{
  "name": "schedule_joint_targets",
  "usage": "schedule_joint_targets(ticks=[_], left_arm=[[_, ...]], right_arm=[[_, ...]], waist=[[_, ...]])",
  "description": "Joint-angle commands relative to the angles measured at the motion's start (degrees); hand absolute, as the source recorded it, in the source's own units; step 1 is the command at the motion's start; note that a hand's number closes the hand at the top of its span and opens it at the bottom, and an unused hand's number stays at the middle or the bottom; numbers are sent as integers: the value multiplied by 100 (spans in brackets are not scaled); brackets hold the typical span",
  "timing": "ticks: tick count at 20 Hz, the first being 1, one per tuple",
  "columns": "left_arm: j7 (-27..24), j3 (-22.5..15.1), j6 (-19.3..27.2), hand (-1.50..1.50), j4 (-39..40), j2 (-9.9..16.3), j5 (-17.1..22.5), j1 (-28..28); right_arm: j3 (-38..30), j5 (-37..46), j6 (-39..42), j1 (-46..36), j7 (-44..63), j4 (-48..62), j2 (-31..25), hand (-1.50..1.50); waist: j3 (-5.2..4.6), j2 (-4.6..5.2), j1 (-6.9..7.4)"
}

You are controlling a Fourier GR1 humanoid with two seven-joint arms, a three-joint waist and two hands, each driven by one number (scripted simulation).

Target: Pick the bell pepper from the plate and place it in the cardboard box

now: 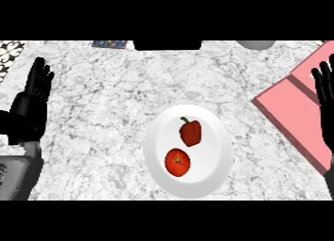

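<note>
A white plate [211, 174] lies on the marble counter, near the middle of the head view. On it sit a red bell pepper [191, 132] with a green stem and, just below it, a round red tomato [178, 162]. A pink box [298, 106] lies at the right edge, partly cut off. My right hand [331, 103] is raised in front of the box, fingers straight and open, well to the right of the plate. At the far left my left hand [32, 101] rests open with fingers up. Neither hand touches anything.
A dark object [167, 45] and a small patterned item [111, 44] sit at the counter's far edge. A pale round object [256, 44] shows at the top right. A patterned surface [1, 61] borders the counter's left side.
</note>
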Motion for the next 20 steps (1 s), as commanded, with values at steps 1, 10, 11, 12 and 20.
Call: schedule_joint_targets(ticks=[1,10,11,12,20], left_arm=[[305,-17,-115,0,-175,-91,74,-64],[975,229,-1263,0,-320,153,1331,1077],[1187,238,-1250,0,-467,197,1368,998],[1179,317,-1260,0,-692,186,1460,1171],[1394,270,-1102,0,-875,171,1302,1247]], right_arm=[[214,245,-102,-534,505,-81,57,-150],[1189,1790,-1089,-422,-564,247,786,-150],[1297,1836,-894,-401,-842,60,727,-150],[1302,1957,-837,-541,-1000,284,700,-150],[2320,3296,231,-884,1307,-578,-827,-150]], waist=[[-52,140,60],[-47,140,182],[-46,130,132],[-46,135,157],[-83,98,101]])
